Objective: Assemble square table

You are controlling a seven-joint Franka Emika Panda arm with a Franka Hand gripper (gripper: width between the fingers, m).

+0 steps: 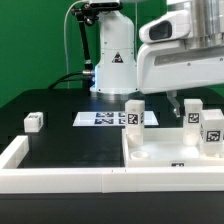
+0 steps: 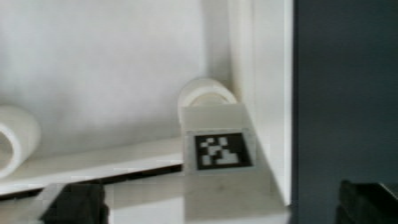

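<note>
The white square slab [image 1: 158, 150] lies at the exterior view's right, and three white tagged legs stand on it: one at its back left corner [image 1: 134, 115] and two at its right side [image 1: 194, 113] [image 1: 212, 130]. Another leg [image 1: 34, 121] lies apart on the black table at the left. My gripper [image 1: 177, 101] hangs open over the back of the slab, just left of the nearer right-hand leg. In the wrist view a tagged leg [image 2: 217, 135] stands on the slab [image 2: 107, 60] close to its edge. It is in line with the gap of my open gripper [image 2: 219, 204] and nothing is held.
The marker board [image 1: 100, 118] lies flat behind the slab, in front of the arm's base [image 1: 112, 70]. A long white rail [image 1: 60, 178] borders the black table at the front and left. In the wrist view, a rounded white form [image 2: 11, 132] shows at the picture's edge.
</note>
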